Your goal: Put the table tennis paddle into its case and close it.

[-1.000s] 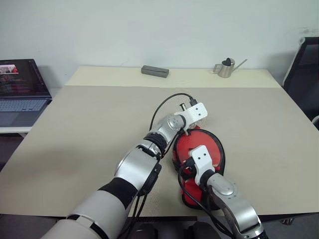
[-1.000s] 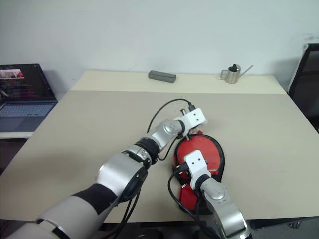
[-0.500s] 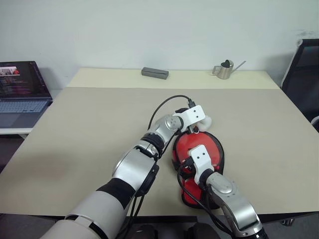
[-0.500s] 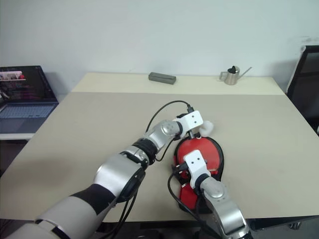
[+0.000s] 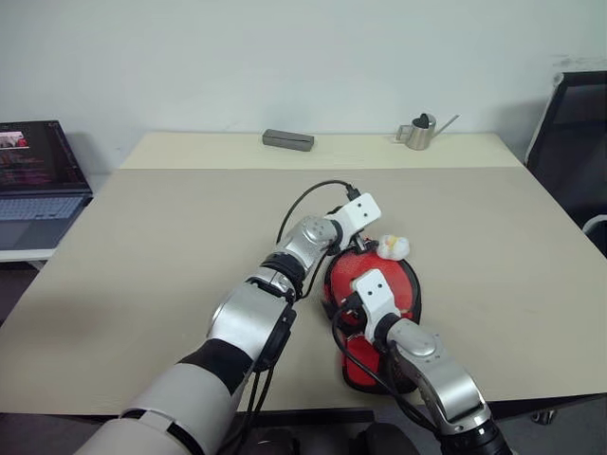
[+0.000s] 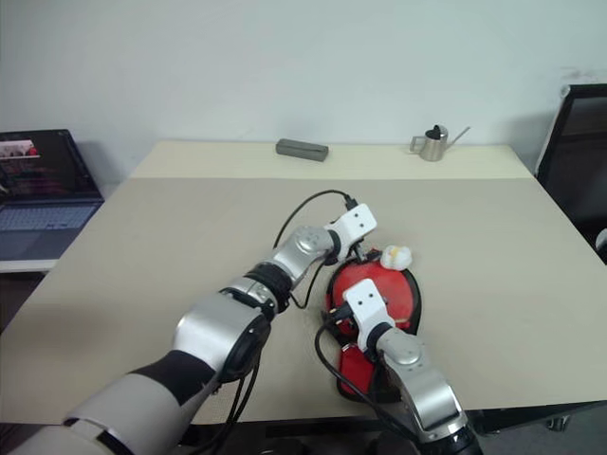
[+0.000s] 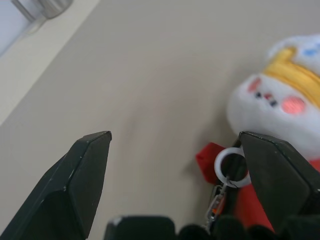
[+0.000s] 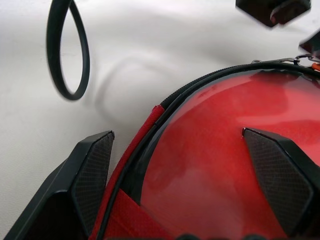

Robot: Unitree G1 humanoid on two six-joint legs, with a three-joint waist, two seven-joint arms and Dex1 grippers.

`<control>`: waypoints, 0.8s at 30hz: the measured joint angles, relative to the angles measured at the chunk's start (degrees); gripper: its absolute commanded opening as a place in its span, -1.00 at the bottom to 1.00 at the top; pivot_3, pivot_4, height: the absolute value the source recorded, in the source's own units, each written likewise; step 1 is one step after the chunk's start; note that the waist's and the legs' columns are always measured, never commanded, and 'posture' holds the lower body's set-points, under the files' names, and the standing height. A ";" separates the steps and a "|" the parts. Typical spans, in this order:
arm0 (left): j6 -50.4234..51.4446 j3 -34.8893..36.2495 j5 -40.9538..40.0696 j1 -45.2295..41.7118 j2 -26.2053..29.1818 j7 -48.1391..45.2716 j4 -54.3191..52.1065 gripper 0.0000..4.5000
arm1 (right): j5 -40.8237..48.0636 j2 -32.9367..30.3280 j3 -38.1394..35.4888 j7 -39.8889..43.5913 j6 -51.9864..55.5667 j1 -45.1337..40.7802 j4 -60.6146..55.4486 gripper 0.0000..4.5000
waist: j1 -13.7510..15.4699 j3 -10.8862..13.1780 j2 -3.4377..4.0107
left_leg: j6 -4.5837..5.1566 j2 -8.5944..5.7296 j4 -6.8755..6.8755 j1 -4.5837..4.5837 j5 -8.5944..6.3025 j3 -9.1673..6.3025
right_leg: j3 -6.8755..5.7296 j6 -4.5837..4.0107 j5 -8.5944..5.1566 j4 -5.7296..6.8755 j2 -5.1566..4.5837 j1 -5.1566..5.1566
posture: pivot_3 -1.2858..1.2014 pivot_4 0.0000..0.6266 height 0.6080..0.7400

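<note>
Left gripper (image 7: 170,150) gaping wide, empty, hovering at far rim of case (image 5: 403,294), just beside white fluffy charm (image 5: 394,247) and zipper ring (image 7: 231,166)

Right gripper (image 8: 192,150) also spread wide, gripping nothing, poised over red table tennis paddle (image 8: 225,165) case, lying shut near table's (image 5: 142,246) front edge

Zipper apparently closed; risks: pull ring slipping from fingertips; unpinned case sliding off table edge; zip teeth snagging on paddle rim
</note>
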 measured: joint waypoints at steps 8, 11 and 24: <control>-0.78 3.83 -4.44 -2.11 6.19 -4.35 -0.59 0.98 | 0.02 0.00 -0.03 0.68 -0.74 -0.88 1.27 1.00 | -0.07 -0.02 0.03 | -0.01 0.03 0.00 0.03 0.00 0.00 | 0.02 0.00 0.00 0.04 0.05 -0.01 | 0.03 -0.52 1.00; -0.61 5.30 -6.38 -2.10 9.20 -7.02 -0.76 0.98 | 0.06 0.00 -0.03 0.99 -1.04 -1.43 1.95 1.00 | -0.11 -0.02 0.03 | -0.01 0.03 0.00 0.04 0.01 0.00 | 0.03 -0.01 0.00 0.07 0.07 -0.03 | 0.03 -0.52 1.00; 0.89 12.60 -19.00 7.33 27.01 -36.24 -9.80 0.98 | 5.50 -2.34 -4.00 5.93 -0.23 -2.33 2.01 1.00 | -0.04 0.00 0.10 | 0.00 0.06 0.02 -0.03 0.00 -0.03 | 0.06 -0.33 0.18 0.12 0.13 -0.14 | 0.03 -0.52 1.00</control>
